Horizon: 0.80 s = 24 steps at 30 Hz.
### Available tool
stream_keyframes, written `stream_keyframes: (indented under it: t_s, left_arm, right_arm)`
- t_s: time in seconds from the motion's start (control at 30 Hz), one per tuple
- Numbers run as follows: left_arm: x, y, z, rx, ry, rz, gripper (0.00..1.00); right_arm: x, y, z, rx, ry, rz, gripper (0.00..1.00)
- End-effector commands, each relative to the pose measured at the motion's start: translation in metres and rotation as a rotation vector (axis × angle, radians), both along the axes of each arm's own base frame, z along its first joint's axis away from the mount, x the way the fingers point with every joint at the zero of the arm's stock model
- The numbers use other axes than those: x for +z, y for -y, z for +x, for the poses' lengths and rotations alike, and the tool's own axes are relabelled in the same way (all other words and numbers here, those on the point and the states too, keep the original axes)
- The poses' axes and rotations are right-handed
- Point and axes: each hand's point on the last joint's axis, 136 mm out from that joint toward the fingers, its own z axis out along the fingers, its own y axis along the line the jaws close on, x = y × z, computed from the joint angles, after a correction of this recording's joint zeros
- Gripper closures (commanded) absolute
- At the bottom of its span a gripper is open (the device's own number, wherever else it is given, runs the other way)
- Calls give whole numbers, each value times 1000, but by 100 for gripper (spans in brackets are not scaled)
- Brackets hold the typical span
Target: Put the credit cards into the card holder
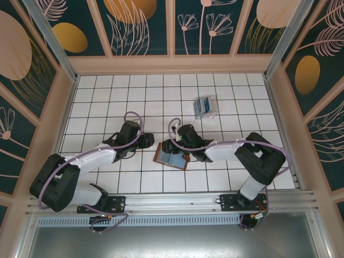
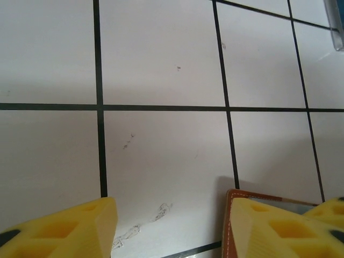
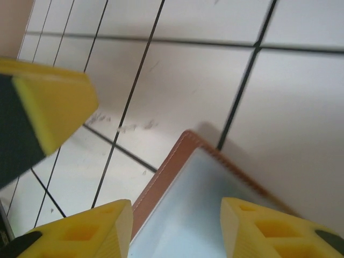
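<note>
The reddish-brown card holder [image 1: 164, 157] lies flat on the white tiles between the two arms, with its pale blue inside showing. My left gripper [image 1: 148, 141] is just left of the holder's far corner. It is open over bare tile [image 2: 172, 232], and its right finger [image 2: 271, 228] overlaps the holder's stitched corner [image 2: 230, 210]. My right gripper [image 1: 180, 143] hovers over the holder's far edge. It is open [image 3: 174, 228], its fingers straddling the holder's pale blue inside and its brown border [image 3: 161, 183]; no pad touches the holder.
A clear plastic box [image 1: 205, 106] holding blue cards stands farther back on the right; its corner [image 2: 336, 29] is visible in the left wrist view. The left gripper's yellow finger [image 3: 51, 105] is close by in the right wrist view. Raised walls ring the tiled floor.
</note>
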Motion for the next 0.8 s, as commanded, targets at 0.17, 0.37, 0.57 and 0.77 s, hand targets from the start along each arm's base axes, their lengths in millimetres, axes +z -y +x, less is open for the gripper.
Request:
stream_keyframes:
  t_s: [0.17, 0.37, 0.57, 0.77]
  left_arm:
    - [36, 7, 1, -23, 127, -116, 1]
    - [48, 17, -2, -79, 142, -159, 1]
    - [58, 11, -1, -62, 160, -132, 1]
    - [51, -4, -6, -1, 140, -97, 1]
  right_arm:
    - [71, 60, 63, -154, 243, -161, 47]
    - [102, 146, 120, -512, 317, -398, 1]
    - [78, 172, 165, -393, 134, -412, 1]
    - [62, 181, 192, -298, -10, -299, 9]
